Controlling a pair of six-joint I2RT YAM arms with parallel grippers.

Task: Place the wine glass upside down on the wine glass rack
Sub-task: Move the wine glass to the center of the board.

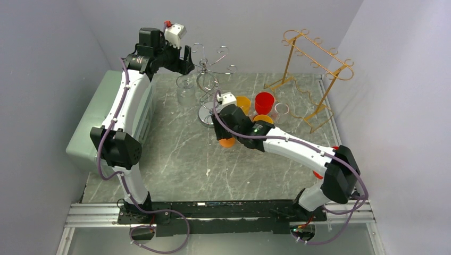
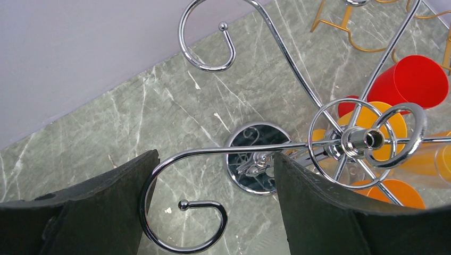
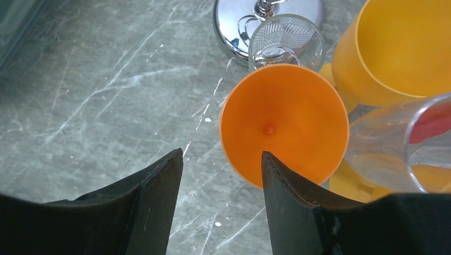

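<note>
An orange plastic wine glass shows me the open mouth of its bowl, close beside the chrome rack's base. My right gripper is open just left of it, with bare table between the fingers and the right finger overlapping the bowl's rim. From above, the orange glass peeks out under the right gripper. The chrome wine glass rack stands at the back centre. My left gripper hovers open over one curled rack arm, which carries nothing. The left gripper is raised.
A clear glass sits by the rack's left side; whether it hangs or stands I cannot tell. Yellow cups, a red cup and clear glasses crowd the right of the base. A gold rack stands back right, a green box at the left.
</note>
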